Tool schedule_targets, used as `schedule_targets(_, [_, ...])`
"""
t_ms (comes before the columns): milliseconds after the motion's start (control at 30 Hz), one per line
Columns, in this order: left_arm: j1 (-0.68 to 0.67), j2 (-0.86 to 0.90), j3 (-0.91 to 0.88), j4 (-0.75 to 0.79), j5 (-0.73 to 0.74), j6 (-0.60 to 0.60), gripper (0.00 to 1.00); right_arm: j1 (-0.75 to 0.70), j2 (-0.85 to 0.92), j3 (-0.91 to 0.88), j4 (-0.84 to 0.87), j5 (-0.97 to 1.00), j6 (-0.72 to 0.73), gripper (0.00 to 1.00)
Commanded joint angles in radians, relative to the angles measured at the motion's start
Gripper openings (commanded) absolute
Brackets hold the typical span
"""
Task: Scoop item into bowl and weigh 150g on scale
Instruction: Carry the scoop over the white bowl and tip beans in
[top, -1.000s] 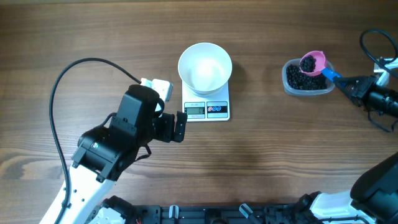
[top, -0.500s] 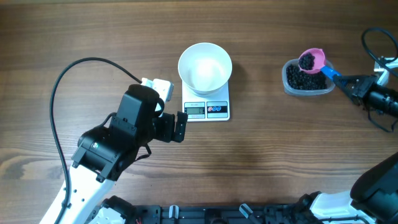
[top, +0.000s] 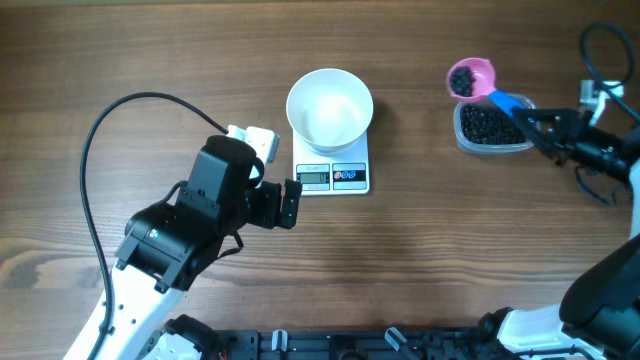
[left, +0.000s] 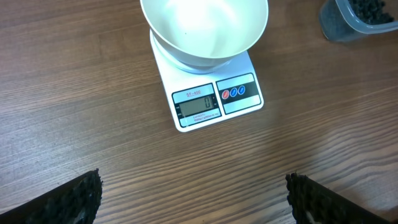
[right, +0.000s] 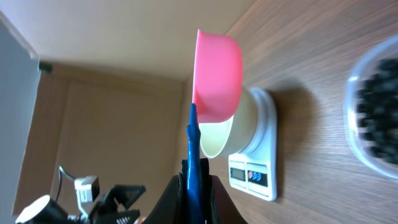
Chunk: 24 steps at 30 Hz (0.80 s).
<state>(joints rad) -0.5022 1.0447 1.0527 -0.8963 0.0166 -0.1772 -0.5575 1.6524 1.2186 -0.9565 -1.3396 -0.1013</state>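
The scoop (top: 470, 77) carries some beads (top: 461, 80) in its cup. Just to its right and nearer the robot lies the tub (top: 492, 128), with more beads in it; the scoop's handle runs over the tub's far rim. Well to the scoop's left stands the bowl (top: 330, 108), on the scale (top: 332, 176) (on its far part, the display uncovered at the near edge).

Bare table (top: 415, 130) runs between the bowl (top: 330, 108) and the tub (top: 490, 128); the scoop (top: 470, 78) hangs above its tub end. The left hand (top: 288, 203) crowds the scale's (top: 333, 177) left front corner.
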Motion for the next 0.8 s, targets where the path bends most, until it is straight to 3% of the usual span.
schedule_targets(0, [-0.005,-0.003,0.0,0.005,0.012,0.016,1.0,0.091,0.011,-0.002,0.024,-0.053,0.001,0.04])
schedule_targets(100, [-0.005,-0.003,0.0,0.005,0.012,0.016,1.0,0.214,0.011,-0.002,0.119,-0.037,0.094,0.04])
schedule_targets(167, [-0.005,-0.003,0.0,0.005,0.012,0.016,1.0,0.29,0.011,-0.002,0.244,-0.018,0.229,0.04])
schedule_targets(267, [-0.005,-0.003,0.0,0.005,0.012,0.016,1.0,0.385,0.01,-0.002,0.348,0.103,0.339,0.04])
schedule_targets(433, [-0.005,-0.003,0.0,0.005,0.012,0.016,1.0,0.507,-0.002,-0.002,0.434,0.241,0.336,0.04])
schedule_targets(633, [-0.005,-0.003,0.0,0.005,0.012,0.016,1.0,0.674,-0.143,0.008,0.48,0.699,0.283,0.04])
schedule_targets(767, [-0.005,-0.003,0.0,0.005,0.012,0.016,1.0,0.733,-0.146,0.008,0.48,0.744,0.197,0.04])
